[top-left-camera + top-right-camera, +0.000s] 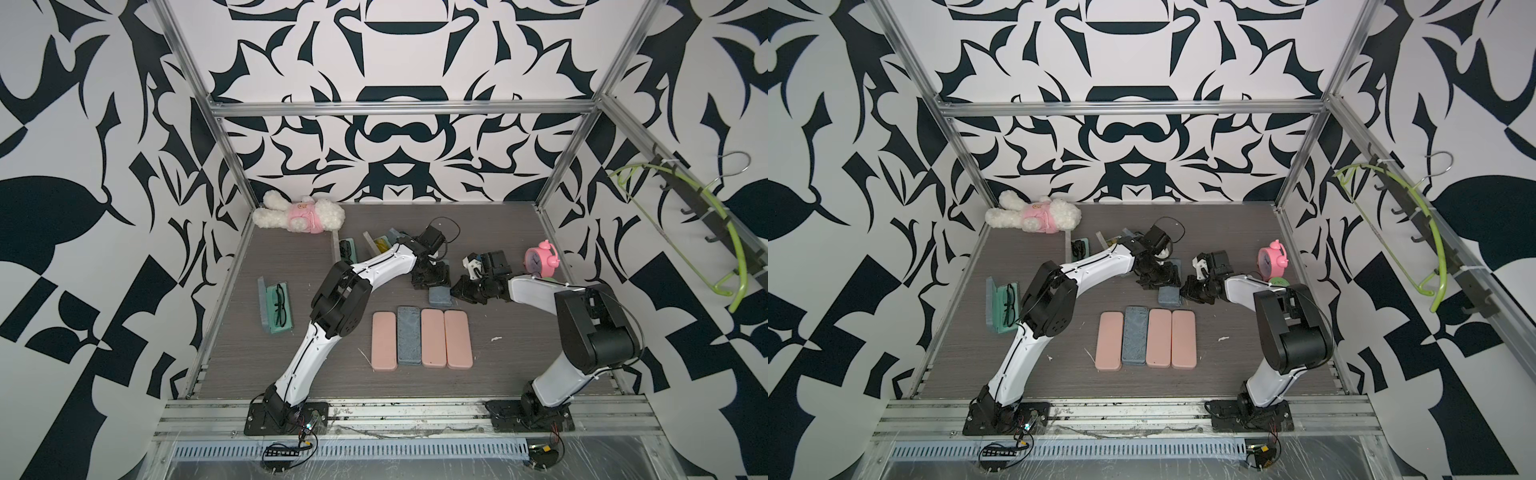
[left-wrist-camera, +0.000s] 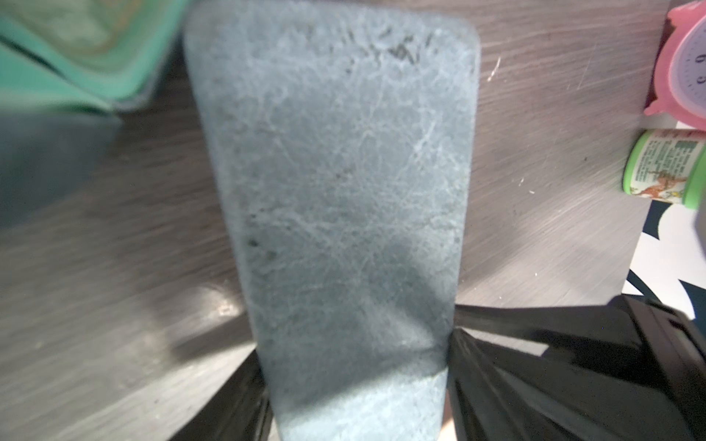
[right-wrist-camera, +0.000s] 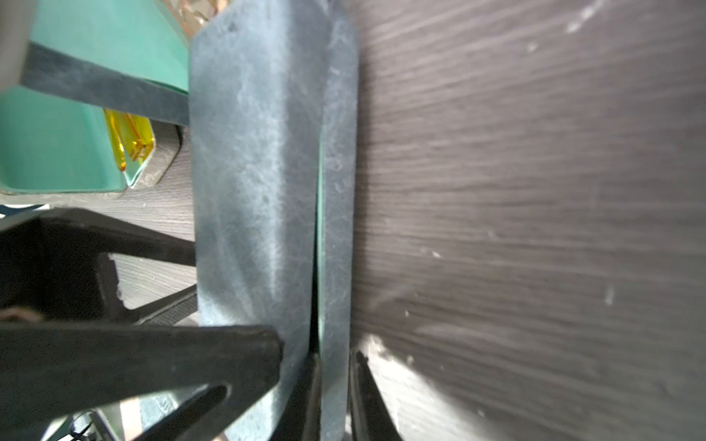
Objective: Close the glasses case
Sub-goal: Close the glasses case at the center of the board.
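The grey-blue glasses case [image 1: 439,296] [image 1: 1169,296] lies mid-table between both grippers. In the right wrist view its lid [image 3: 252,172] leans close to the base wall [image 3: 338,152], with a thin dark gap and green lining between them. My left gripper [image 1: 430,276] [image 2: 355,343] comes from above. Its fingers [image 2: 470,374] press the lid's two long sides. My right gripper [image 1: 459,289] [image 3: 336,355] straddles the base wall with its jaws slightly apart. One finger is in the gap and one is outside.
Three pink closed cases [image 1: 433,338] and a grey one [image 1: 409,336] lie in a row in front. Open cases holding glasses lie at the left [image 1: 276,307] and at the back [image 1: 348,250] [image 3: 76,145]. A plush rabbit [image 1: 299,216], a pink clock [image 1: 541,262] and a green tub [image 2: 664,168] stand nearby.
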### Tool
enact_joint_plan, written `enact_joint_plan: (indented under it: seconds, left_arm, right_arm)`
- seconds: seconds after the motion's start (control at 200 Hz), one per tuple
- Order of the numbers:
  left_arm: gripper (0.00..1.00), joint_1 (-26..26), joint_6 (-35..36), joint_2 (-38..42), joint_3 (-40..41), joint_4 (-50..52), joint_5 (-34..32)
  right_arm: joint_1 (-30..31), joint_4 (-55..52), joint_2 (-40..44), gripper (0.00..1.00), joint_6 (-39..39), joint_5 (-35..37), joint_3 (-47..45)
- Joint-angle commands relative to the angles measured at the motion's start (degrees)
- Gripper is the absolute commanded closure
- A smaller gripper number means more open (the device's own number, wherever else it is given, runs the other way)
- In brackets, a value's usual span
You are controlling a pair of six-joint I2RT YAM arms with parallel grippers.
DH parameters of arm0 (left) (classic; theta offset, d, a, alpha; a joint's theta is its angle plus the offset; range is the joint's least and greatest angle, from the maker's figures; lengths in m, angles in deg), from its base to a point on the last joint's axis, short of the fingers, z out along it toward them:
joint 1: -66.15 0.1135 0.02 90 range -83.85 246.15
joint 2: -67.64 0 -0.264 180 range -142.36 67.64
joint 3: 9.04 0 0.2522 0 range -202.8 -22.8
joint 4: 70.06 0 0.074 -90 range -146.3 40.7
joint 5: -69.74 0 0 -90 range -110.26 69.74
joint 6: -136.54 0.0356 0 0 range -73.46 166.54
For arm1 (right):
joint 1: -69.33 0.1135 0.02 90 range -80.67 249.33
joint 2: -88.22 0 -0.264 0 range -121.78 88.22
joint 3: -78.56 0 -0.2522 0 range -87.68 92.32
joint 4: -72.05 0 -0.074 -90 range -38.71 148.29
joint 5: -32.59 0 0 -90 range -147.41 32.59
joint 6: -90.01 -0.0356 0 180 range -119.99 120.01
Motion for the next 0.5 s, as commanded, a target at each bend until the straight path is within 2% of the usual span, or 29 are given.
enact_joint_plan:
  seconds: [0.0, 0.07, 0.24, 0.495]
  left_arm:
    - [0.43, 0.6, 1.1, -0.9, 3.6, 5.2, -3.7]
    - [0.48, 0.7, 1.3, -0.3, 4.3, 5.0, -3.9]
    - [0.49, 0.8, 1.9, 0.5, 4.9, 5.0, -4.5]
    - [0.50, 0.8, 1.9, 2.1, 6.5, 3.8, -4.1]
  right_arm:
    - [-1.8, 1.4, 6.0, 0.75, 0.7, -3.7, 1.5]
    - [-3.3, 0.4, 7.1, 0.70, 0.9, -4.5, 1.6]
    - [-5.5, -1.8, 9.6, 0.61, 2.2, -5.0, 1.5]
    - [-7.3, -4.1, 11.7, 0.58, 2.4, -5.1, 1.8]
